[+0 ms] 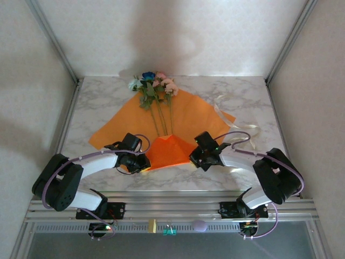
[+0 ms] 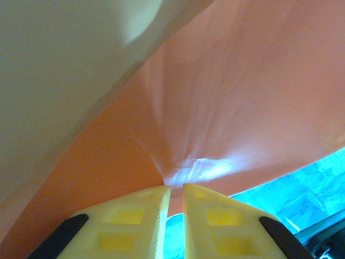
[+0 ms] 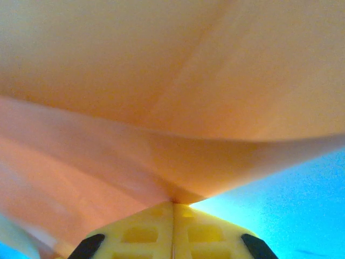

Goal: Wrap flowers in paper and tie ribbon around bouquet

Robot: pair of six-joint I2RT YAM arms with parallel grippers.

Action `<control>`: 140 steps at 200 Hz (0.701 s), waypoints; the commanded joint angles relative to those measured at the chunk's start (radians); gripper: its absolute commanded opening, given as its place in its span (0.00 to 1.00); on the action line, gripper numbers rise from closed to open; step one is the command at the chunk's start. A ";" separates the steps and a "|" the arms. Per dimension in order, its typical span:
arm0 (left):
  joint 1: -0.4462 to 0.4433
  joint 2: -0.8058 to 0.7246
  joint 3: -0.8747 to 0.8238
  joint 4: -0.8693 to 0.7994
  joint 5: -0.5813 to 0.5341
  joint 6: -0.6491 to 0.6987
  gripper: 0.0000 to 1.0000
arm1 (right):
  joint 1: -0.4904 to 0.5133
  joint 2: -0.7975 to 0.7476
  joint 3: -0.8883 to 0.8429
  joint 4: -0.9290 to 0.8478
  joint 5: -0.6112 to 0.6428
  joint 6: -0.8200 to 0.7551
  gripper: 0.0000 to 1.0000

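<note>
A: Orange paper (image 1: 188, 110) lies flat on the marble table (image 1: 108, 102), one corner toward the arms, side corners out left and right. Any writing?
B: Small fittings (image 1: 170, 231) sit below the front rail (image 1: 178, 208); any print on them is too small to read.
A: Flowers?
B: Flowers (image 1: 153, 86) lie on the paper, left of its middle. Long axis runs near to far. Blooms are at the far edge, pointing away from the arms. Stems run back toward the near corner, fanning slightly.
A: Near corner?
B: Raised into a peaked fold, with the stem ends running under it. Left gripper (image 1: 139, 162) is at the fold's left end, right gripper (image 1: 197, 157) at its right end.
A: Jaws?
B: Left wrist view: left gripper (image 2: 176, 189) has its yellow fingers nearly together, paper (image 2: 242, 97) puckered and pinched at the tips. Right wrist view: right gripper (image 3: 173, 204) is closed tight on the paper (image 3: 161, 81) edge.
A: Ribbon?
B: Ribbon (image 1: 220, 103) lies loose on the table by the paper's right corner, apart from the flowers.
</note>
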 commanded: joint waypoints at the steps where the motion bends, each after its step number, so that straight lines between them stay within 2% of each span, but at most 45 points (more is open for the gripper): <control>1: 0.006 0.027 -0.028 -0.115 -0.088 0.015 0.17 | -0.023 -0.011 0.010 -0.178 0.089 -0.054 0.09; 18: 0.006 0.031 -0.027 -0.115 -0.090 0.018 0.17 | -0.034 -0.009 0.033 -0.233 0.111 -0.074 0.09; 56: 0.007 0.022 -0.023 -0.121 -0.091 0.017 0.17 | -0.119 -0.019 -0.023 -0.192 0.088 -0.087 0.08; 87: 0.010 0.018 -0.021 -0.126 -0.093 0.020 0.17 | -0.129 -0.065 0.006 -0.244 0.097 -0.115 0.08; 108: 0.013 0.016 -0.009 -0.132 -0.093 0.022 0.17 | -0.062 -0.119 0.089 -0.312 0.138 -0.178 0.09; 140: 0.013 0.024 0.002 -0.128 -0.092 0.019 0.17 | 0.063 -0.054 0.204 -0.328 0.104 -0.231 0.08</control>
